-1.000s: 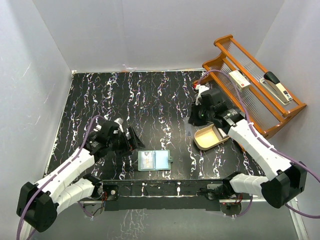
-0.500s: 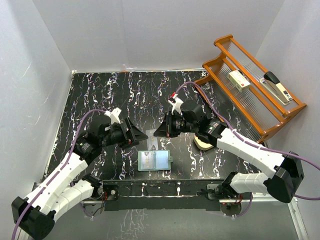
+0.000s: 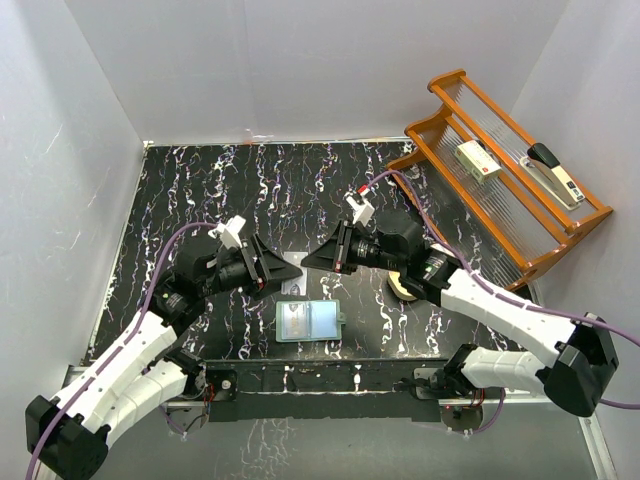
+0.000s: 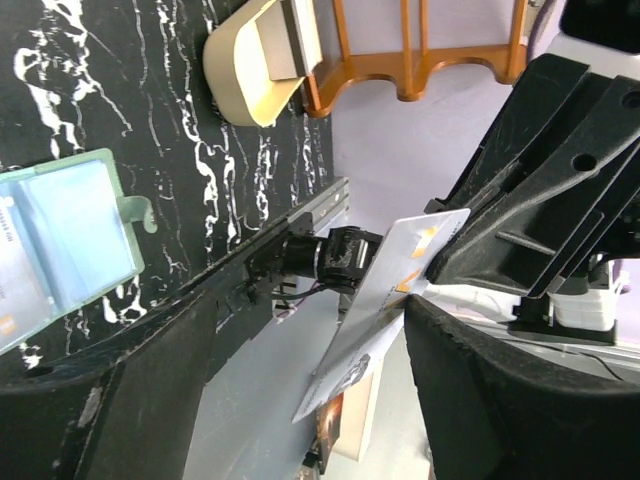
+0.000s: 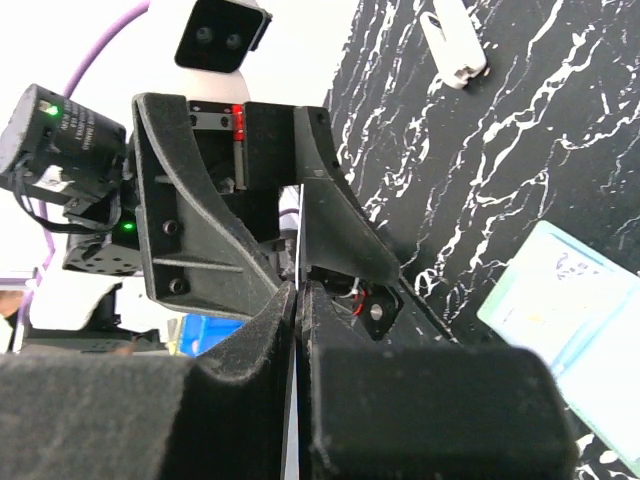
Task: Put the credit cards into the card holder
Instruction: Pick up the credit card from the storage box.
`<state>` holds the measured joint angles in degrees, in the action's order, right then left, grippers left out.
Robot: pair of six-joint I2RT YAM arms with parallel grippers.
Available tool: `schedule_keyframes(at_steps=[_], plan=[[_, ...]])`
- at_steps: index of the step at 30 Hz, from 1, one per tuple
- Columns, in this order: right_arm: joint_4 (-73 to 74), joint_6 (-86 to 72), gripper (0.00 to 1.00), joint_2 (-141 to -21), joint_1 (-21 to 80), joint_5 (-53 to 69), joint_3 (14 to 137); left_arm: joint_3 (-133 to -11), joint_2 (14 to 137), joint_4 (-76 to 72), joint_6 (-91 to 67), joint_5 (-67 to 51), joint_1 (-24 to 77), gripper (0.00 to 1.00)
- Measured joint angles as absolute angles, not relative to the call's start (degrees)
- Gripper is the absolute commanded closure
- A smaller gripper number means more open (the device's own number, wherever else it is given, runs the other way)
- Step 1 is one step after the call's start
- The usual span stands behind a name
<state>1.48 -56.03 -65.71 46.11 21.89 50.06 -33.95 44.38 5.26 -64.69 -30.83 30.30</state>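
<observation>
Top view. The left gripper point(image 3: 285, 272) and right gripper point(image 3: 318, 260) meet tip to tip above the table point(image 3: 200, 190), toward the middle of its near edge. The card holder point(image 3: 308, 320) lies open and flat close to the near edge, just nearer than the meeting tips, and a printed pale face shows in its left half. A tan bowl-like object point(image 3: 405, 287) is partly hidden behind the right arm. A wooden rack point(image 3: 500, 215) at the far right corner carries a stapler point(image 3: 555, 172) and a white box point(image 3: 478, 160).

Left wrist view. A pale credit card point(image 4: 400, 290) with orange marks is tilted and clear of the table. Its upper end is pinched in the right gripper's black tips. The left gripper's own fingers point(image 4: 130, 400) stand wide apart, one on each side of the card, and neither visibly touches it. The card holder sits at the left edge of the view, teal inside up. The bowl-like object and the rack are at the top.

Right wrist view. The right fingers point(image 5: 240, 400) are clamped together on the card, which shows only as a thin edge between them. Opposite, the left gripper's jaws are spread with the card's edge in the gap. A corner of the card holder shows at lower right on the table.
</observation>
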Motion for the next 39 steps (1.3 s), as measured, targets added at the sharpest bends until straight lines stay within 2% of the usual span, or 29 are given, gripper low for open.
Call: schedule_keyframes(at_steps=[2,7,9,15,16,20,21,32,37,39], plan=[[1.21,-57.32,1.00,-64.97,46.13,21.63,50.06,-33.95,44.38,4.23,-64.97,-31.46,30.30,0.17],[1.21,-59.09,1.00,-62.13,46.11,20.73,50.06,-34.00,44.64,1.13,-65.60,-33.95,30.35,0.15],[1.02,-59.77,1.00,-61.63,46.11,20.73,50.06,-34.09,44.99,-0.10,-65.67,-34.96,30.37,0.19],[1.04,-60.31,1.00,-61.49,46.13,20.91,50.06,-34.13,45.12,-3.03,-68.07,-36.25,30.46,0.39],[1.06,-60.29,1.00,-61.43,46.13,20.95,50.04,-34.13,44.93,-3.44,-68.69,-36.25,30.48,0.46],[1.32,-59.35,1.00,-59.96,46.13,20.64,48.49,-34.09,43.46,-4.10,-69.56,-36.05,30.50,0.93],[1.48,-58.81,1.00,-59.57,46.13,20.49,47.86,-34.02,42.96,-3.97,-69.47,-35.73,30.50,1.00],[5.50,-55.57,0.95,-60.84,46.11,19.88,46.57,-31.79,42.72,-2.76,-68.51,-34.61,30.63,1.00],[6.13,-55.18,0.82,-60.80,46.13,19.44,45.89,-31.79,43.09,-2.55,-67.75,-34.52,30.85,1.00],[6.85,-54.37,0.72,-60.80,46.11,19.05,45.82,-31.53,43.13,-3.09,-68.01,-34.37,30.83,1.00]])
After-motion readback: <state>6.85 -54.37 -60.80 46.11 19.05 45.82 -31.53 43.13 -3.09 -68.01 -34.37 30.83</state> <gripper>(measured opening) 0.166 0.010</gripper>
